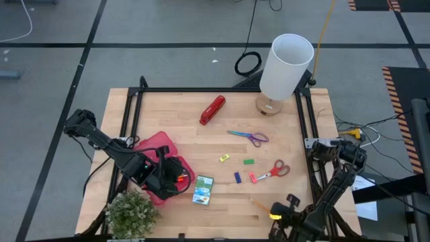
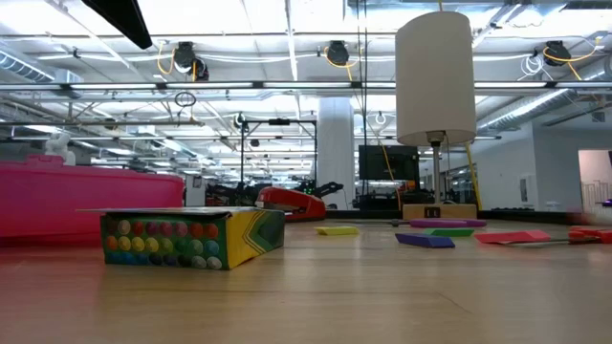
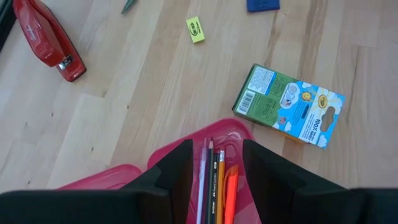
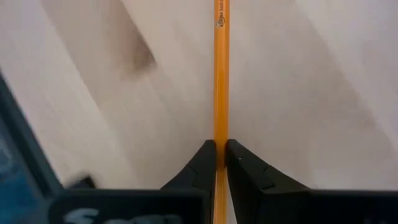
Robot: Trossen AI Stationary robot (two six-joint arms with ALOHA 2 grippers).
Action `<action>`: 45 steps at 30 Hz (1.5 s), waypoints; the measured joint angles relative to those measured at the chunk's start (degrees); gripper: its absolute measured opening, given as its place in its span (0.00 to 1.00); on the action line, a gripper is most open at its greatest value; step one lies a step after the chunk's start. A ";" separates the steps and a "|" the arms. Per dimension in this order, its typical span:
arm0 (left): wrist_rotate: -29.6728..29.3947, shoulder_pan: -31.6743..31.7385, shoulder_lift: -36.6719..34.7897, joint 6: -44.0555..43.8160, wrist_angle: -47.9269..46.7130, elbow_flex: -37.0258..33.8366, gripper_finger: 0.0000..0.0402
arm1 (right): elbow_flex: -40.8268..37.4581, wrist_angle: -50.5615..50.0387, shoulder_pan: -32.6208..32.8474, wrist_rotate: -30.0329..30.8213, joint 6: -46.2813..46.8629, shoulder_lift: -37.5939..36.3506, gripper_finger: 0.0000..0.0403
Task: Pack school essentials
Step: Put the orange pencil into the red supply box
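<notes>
right gripper (image 4: 216, 155) jaws clamped on orange pencil (image 4: 221, 74), left gripper (image 3: 214, 168) jaws apart over pink case (image 3: 211, 134) holding pencils (image 3: 211, 180)

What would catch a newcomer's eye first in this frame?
The tall white lamp at the table's far edge stands out first, with the red stapler to its left. At the near left, the left gripper hangs over the pink case, pencils and pens below its fingers. At the near right edge, the right gripper pinches an orange pencil.
</notes>
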 joint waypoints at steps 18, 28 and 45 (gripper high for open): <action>-0.17 -0.05 0.02 11.48 10.96 -0.46 0.36 | 0.21 7.57 -6.94 14.09 -21.37 -3.73 0.05; -5.21 -0.14 0.02 17.85 14.33 -1.20 0.43 | 0.23 11.65 -12.68 23.11 -42.74 -6.03 0.05; -11.24 -0.55 0.02 12.81 3.85 -2.00 0.60 | -12.75 51.34 -20.27 22.37 -66.72 -6.09 0.05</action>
